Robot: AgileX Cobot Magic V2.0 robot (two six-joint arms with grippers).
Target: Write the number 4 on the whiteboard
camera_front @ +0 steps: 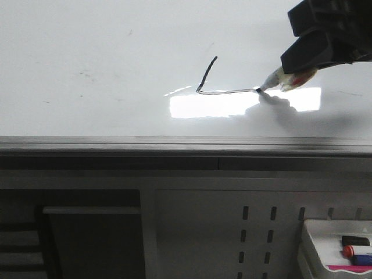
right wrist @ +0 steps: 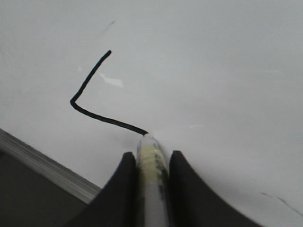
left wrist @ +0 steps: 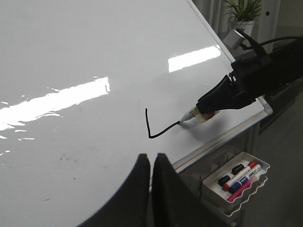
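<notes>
Marker (right wrist: 150,163) sat clamped between the fingers of our right pincer (right wrist: 150,156), its tip touching the whiteboard (camera_front: 87,46). From that tip the unfinished 4 (camera_front: 210,81) ran away as a bar, then a slanted stroke. Our left pincer (left wrist: 151,163) hung over the board's near edge, its fingers pressed together, holding nothing.

The black right gripper (camera_front: 302,68) is cut off at the front view's edge, its horizontal black marker stroke (camera_front: 229,91) clearly legible.
</notes>
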